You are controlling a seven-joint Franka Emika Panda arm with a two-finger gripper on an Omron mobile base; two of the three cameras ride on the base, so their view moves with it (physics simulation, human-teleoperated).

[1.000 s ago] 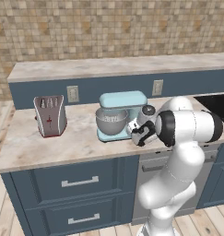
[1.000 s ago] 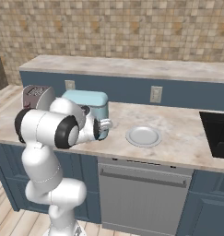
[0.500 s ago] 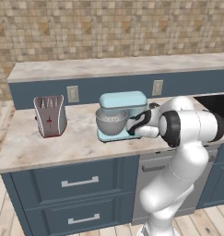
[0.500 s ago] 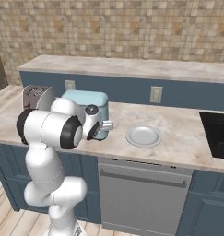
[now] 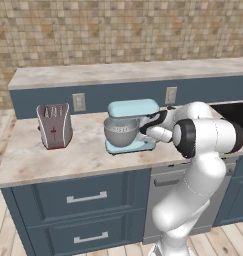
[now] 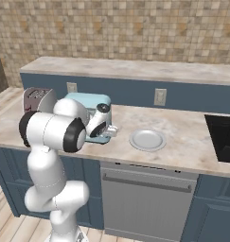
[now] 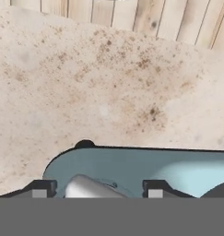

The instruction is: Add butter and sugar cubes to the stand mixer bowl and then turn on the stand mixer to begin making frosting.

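The gripper (image 7: 95, 190) hangs part open and empty over the stand mixer (image 5: 129, 125), whose blue base (image 7: 145, 168) lies just beneath the fingertips. Butter and sugar cubes cannot be made out; the plate (image 6: 147, 140) beside the hand looks bare, so likely switching on remains.

Counter (image 5: 83, 155): stand mixer (image 5: 130, 125) placed mid-counter, stand mixer bowl (image 5: 120, 134) seated on its base under the head. Toaster-like appliance (image 5: 54, 126) set to its left; plate (image 6: 147, 140) laid to its right.
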